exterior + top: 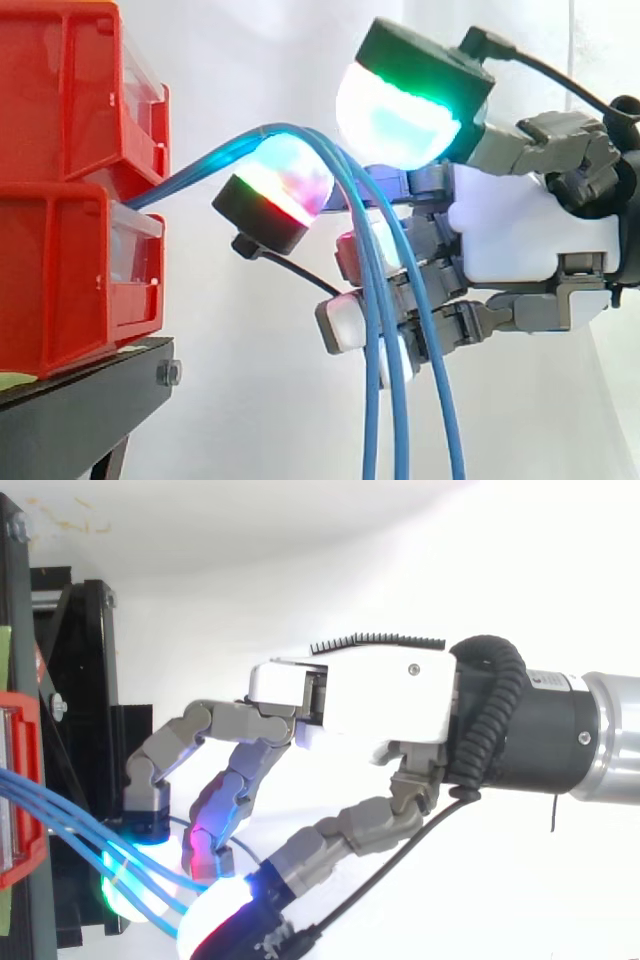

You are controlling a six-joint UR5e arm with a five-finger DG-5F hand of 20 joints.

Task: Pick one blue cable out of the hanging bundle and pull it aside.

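Backdrop: a plain white curtain behind everything, with the red bins stacked at the left on the black stand.

Bundle: the blue cables come out from between the two bins, arch up and to the right, then drop straight off the bottom of the side view. Several strands run close together and cross on the way down.

Arm end: the hand reaches in from the right, palm toward the bins, fingers half bent and right in among the strands.

Contact: the lower pad, glowing red and magenta, sits under the top of the arch with strands lying across it. The upper pad, green and cyan, hangs above and to the right.

Stance: there is a gap between those two pads, so as I read it the hand is about half open with nothing pinched.

From above: the strands sweep from the bins across the glowing tips of the hand. I can't tell which strand lies on which tip.

Risk one: more than one strand seems to ride on the lower pad, so a closing pinch could take the lot instead of a single cable.

Risk two: the strands also cross in front of the other fingers lower down. A sideways pull could snag them and drag the whole bundle along.

Risk three: the pads are rounded and the cable is thin and smooth. A light pinch may let it slide out once the pull loads it, and a hard pull tugs at the bins.
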